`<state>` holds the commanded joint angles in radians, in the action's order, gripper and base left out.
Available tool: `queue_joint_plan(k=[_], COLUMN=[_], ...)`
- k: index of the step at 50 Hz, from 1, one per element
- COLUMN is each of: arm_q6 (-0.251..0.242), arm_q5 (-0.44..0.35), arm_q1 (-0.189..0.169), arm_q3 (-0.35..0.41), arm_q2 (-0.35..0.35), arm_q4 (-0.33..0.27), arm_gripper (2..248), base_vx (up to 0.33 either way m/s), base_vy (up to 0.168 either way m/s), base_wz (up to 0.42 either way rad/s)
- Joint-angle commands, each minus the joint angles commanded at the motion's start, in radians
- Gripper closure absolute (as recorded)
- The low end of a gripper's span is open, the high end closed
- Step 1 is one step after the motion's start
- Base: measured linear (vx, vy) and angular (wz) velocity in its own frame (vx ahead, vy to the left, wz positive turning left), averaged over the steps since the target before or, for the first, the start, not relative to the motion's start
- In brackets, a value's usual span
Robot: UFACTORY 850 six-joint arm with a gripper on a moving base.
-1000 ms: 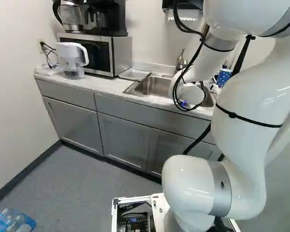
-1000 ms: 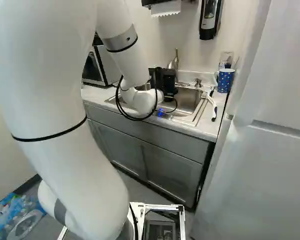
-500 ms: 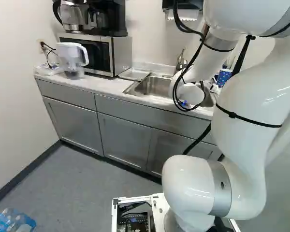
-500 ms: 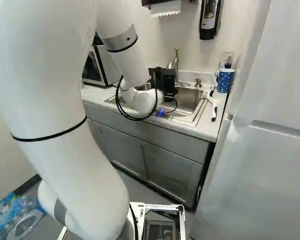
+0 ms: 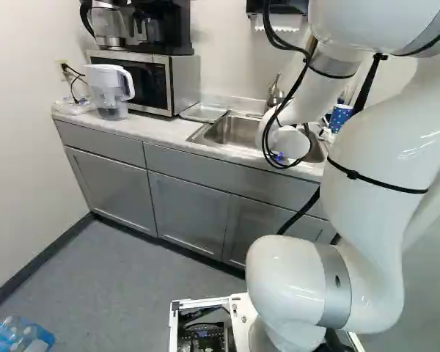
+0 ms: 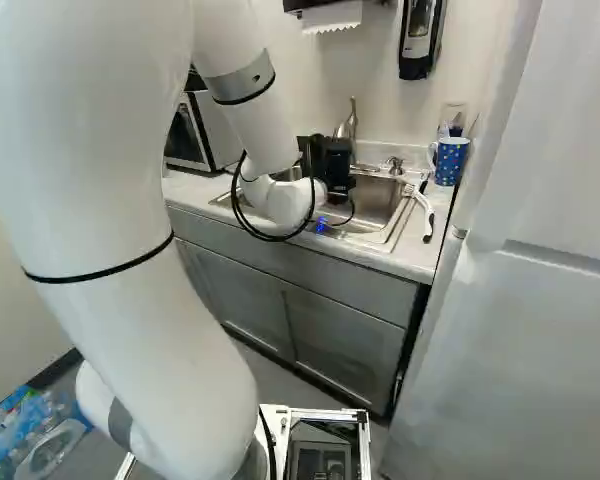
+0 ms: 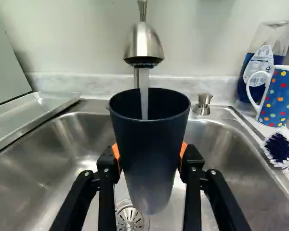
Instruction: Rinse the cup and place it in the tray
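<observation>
In the right base view my gripper (image 6: pixel 330 165) hangs over the sink (image 6: pixel 378 205), mostly a dark shape behind the wrist. Seen from the wrist, the gripper (image 7: pixel 150 161) is shut on a dark blue cup (image 7: pixel 147 149), an orange pad pressed to either side. The cup is upright above the sink drain, its mouth under the faucet (image 7: pixel 143 43). A stream of water runs from the faucet into the cup. The metal tray (image 7: pixel 31 113) lies on the counter beside the sink, with nothing on it in the part that shows.
A polka-dot mug (image 7: pixel 281 96), a soap bottle (image 7: pixel 262 62) and a scrub brush (image 7: pixel 282 147) stand or lie on the other side of the sink. A soap pump (image 7: pixel 203 103) is beside the faucet. The microwave (image 5: pixel 150 79) and a water pitcher (image 5: pixel 110 89) sit farther along the counter.
</observation>
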<state>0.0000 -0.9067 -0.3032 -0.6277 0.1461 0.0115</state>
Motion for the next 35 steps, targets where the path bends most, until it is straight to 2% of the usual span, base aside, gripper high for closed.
queue_joint_plan(k=[35], arm_q6=[0.000], arm_q5=[0.000], arm_q1=[0.000], arm_q3=[0.000], arm_q2=[0.000], arm_q4=[0.000], arm_gripper=[124], base_vx=[0.000], base_vy=[0.000], base_wz=[0.000])
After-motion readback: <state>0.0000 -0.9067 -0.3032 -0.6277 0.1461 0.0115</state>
